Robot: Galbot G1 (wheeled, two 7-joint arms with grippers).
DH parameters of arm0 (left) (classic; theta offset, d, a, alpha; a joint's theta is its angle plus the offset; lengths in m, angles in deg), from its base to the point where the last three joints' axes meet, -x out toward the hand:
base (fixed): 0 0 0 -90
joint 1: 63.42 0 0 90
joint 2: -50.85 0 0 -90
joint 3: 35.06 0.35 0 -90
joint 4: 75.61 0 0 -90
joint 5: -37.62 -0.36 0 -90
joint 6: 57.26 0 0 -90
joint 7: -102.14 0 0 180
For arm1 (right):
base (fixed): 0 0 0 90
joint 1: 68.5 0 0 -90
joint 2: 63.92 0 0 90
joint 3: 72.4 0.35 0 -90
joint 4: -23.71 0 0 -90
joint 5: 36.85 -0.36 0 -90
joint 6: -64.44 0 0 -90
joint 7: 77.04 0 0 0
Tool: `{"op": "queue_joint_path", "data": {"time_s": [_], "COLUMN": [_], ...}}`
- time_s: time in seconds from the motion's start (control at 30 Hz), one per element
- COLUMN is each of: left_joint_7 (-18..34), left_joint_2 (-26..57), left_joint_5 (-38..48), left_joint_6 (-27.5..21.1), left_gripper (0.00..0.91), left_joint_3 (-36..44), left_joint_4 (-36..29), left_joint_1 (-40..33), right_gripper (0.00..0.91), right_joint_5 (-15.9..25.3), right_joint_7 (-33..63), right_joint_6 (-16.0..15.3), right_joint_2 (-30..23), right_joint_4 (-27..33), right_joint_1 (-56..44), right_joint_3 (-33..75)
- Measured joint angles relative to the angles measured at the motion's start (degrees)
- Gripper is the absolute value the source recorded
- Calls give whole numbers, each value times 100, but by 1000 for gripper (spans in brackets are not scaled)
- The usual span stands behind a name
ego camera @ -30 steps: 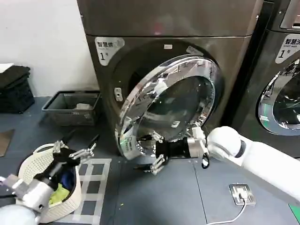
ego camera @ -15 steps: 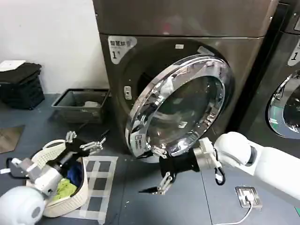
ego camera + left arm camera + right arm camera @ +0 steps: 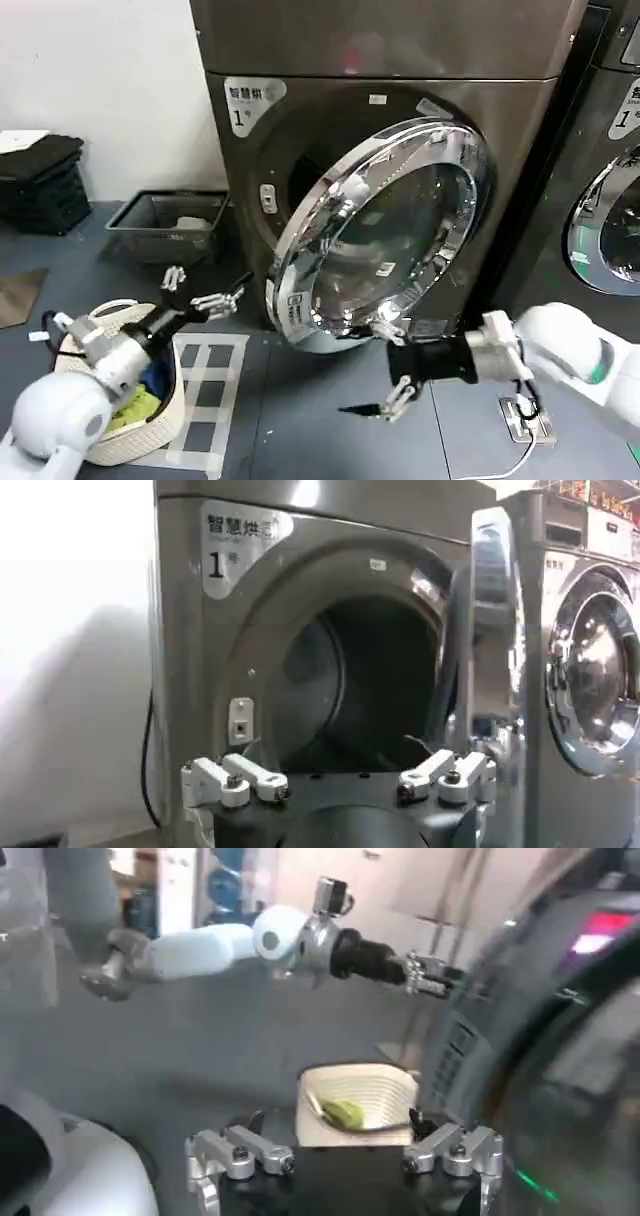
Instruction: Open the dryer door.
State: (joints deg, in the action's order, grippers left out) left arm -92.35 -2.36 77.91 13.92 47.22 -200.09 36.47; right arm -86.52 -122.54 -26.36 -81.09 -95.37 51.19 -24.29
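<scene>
Grey floor (image 3: 300,420) runs in front of a brown dryer (image 3: 400,40) marked "1" in the head view. Its dryer door (image 3: 385,235), round with a shiny rim and dark glass, stands swung partway out, showing the dark hole behind it. The right gripper (image 3: 390,368) sits just below the door's bottom edge, its fingers spread wide and holding nothing. The left gripper (image 3: 203,290) reaches out past a white laundry basket (image 3: 110,440) of clothes, toward the dryer, fingers spread and empty too. A dark tray (image 3: 165,228) sits by the wall.

From the left wrist, the left gripper (image 3: 340,780) points at the dryer's dark drum (image 3: 350,690). The dryer door (image 3: 492,640) shows edge-on beside the hole.

From the right wrist, the right gripper (image 3: 345,1151) is spread open with nothing in it. Past it lies the laundry basket (image 3: 360,1103), and the left gripper (image 3: 432,975) reaches in farther off.
</scene>
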Motion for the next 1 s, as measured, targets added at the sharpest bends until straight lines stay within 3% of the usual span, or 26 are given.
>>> {"op": "queue_joint_path", "data": {"time_s": [0.3, 0.43, 0.57, 0.77, 1.0], "left_joint_7": [-24, -152, -318, -517, -569], "left_joint_2": [102, 227, 412, 679, 739], "left_joint_5": [216, 383, 472, 428, 444], "left_joint_6": [-21, -23, -20, 37, 67], "left_gripper": [907, 907, 907, 907, 907], "left_joint_3": [279, 441, 609, 1071, 1629], "left_joint_4": [275, 387, 453, 526, 617], "left_joint_1": [-407, -578, -715, -932, -1302], "right_gripper": [907, 907, 907, 907, 907], "right_joint_5": [-242, -236, -96, 170, 280], "right_joint_7": [-31, 65, 133, 206, 215], "right_joint_6": [75, 108, 173, 570, 988], "right_joint_2": [504, 665, 606, 78, -1151], "right_joint_4": [-173, -173, -180, -124, -39], "right_joint_1": [-1687, -2225, -3459, -5752, -8270], "right_joint_3": [1991, 2588, 3783, 6086, 8426]}}
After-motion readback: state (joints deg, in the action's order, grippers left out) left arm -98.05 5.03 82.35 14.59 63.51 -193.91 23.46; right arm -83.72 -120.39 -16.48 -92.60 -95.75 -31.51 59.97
